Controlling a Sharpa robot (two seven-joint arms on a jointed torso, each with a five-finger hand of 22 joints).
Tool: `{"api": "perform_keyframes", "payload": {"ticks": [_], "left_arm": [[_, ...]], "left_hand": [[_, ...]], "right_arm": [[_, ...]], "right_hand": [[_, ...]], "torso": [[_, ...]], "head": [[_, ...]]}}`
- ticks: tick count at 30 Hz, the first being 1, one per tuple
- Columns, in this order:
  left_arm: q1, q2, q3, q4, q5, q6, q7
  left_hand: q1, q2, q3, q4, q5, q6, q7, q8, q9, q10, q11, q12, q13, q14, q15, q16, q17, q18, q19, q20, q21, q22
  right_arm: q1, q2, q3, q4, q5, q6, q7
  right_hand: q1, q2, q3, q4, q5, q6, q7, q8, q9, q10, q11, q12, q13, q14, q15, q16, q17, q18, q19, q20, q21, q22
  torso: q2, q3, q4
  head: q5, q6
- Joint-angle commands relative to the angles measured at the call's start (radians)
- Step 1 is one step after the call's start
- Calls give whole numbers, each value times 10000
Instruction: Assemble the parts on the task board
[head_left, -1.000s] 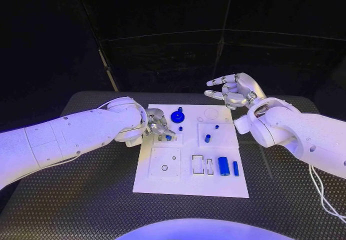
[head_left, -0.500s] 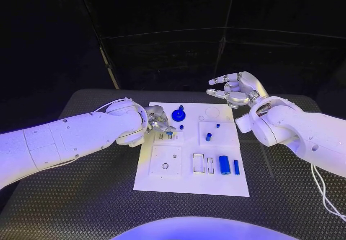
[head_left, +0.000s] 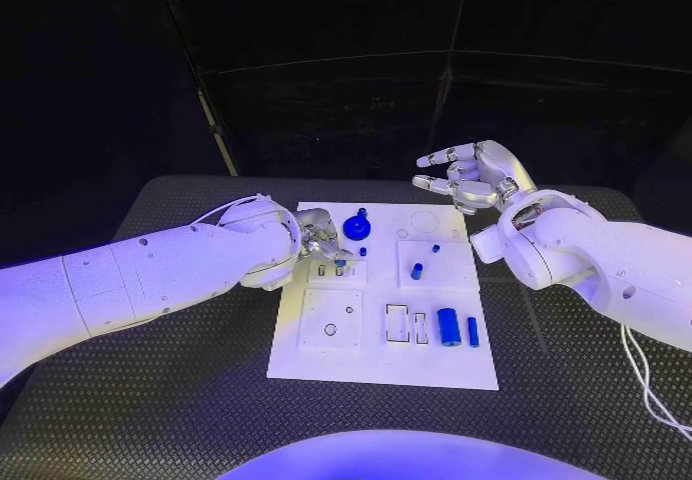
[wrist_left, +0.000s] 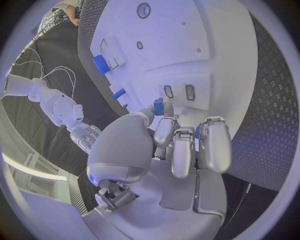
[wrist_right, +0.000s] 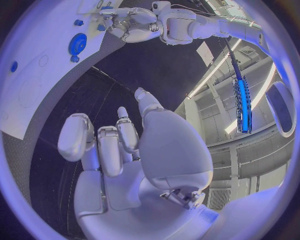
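The white task board (head_left: 378, 362) lies in the middle of the table. My left hand (head_left: 317, 240) hovers over its far left part and pinches a small blue part (head_left: 342, 263) between thumb and a finger. In the left wrist view that small blue part (wrist_left: 158, 106) sits at the fingertips of my left hand (wrist_left: 181, 145), close to two small slots (wrist_left: 179, 92) in the board. A blue gear (head_left: 356, 232) stands just beyond the hand. My right hand (head_left: 469, 178) is raised past the board's far right corner, fingers apart and holding nothing.
Small blue pegs (head_left: 417, 271) stand in the board's right half, and a blue cylinder (head_left: 447, 328) with a thin blue bar (head_left: 472, 333) lies near its right edge. Black table (head_left: 173, 400) surrounds the board. The right wrist view shows the gear (wrist_right: 77, 43) and my left hand (wrist_right: 128, 22).
My left hand has edged slightly toward the far end of the board with the small blue part in its fingers. The right hand has hardly moved.
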Motion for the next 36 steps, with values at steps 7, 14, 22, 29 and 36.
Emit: {"api": "perform_keyframes", "payload": {"ticks": [7,14,22,29,36], "left_arm": [[-15,137,0,-143,-317,685,-113],[-18,165,-1,-260,-423,754,-120],[-18,170,0,-293,-466,882,-123],[-18,186,0,-310,-472,1029,-126],[-18,200,0,-336,-473,1124,-129]], "left_hand": [[25,-21,1119,-1034,53,-7,-44,33,18,-60,33,-49,-35,1002,17,31,2634,-106,7,-10,-31,212],[13,-35,1160,-1046,53,-10,-43,33,27,-75,35,-70,-61,1002,20,31,2634,-99,-13,-8,-53,183],[-12,-58,1210,-1056,52,-12,-38,33,40,-99,39,-103,-101,1002,24,31,2634,-91,-35,-5,-79,152],[-12,-58,1210,-1056,52,-12,-38,33,40,-99,39,-103,-101,1002,24,31,2634,-91,-35,-5,-79,152],[-21,-64,1225,-1059,51,-7,-38,36,45,-102,40,-106,-104,1002,27,31,2634,-89,-42,-4,-87,142]], "right_arm": [[20,50,9,-10,-19,123,21],[20,51,8,-9,-19,132,17],[19,67,8,-22,-19,173,29],[18,84,8,-36,-19,211,36],[18,93,8,-45,-19,231,35]], "right_hand": [[36,99,17,-65,-54,-23,-8,74,13,-66,-21,-34,-18,643,52,-34,841,66,-91,-18,-68,-25],[36,99,17,-65,-54,-23,-8,74,13,-66,-21,-34,-18,643,52,-34,841,66,-91,-18,-68,-25],[32,104,15,-64,-64,-17,-9,82,14,-65,-22,-33,-18,645,51,-32,849,68,-95,-19,-74,-35],[32,104,15,-64,-64,-17,-9,82,14,-65,-22,-33,-18,645,51,-32,849,68,-95,-19,-74,-35],[23,106,10,-61,-76,-13,-10,87,14,-68,-23,-36,-24,642,50,-39,834,70,-99,-20,-79,-44]], "torso": [[-4,7,-4],[-5,4,11],[-2,-4,12],[-3,-2,15],[-8,-1,24]], "head": [[8,-68],[-11,-111],[-7,-133],[-10,-167],[1,-187]]}}
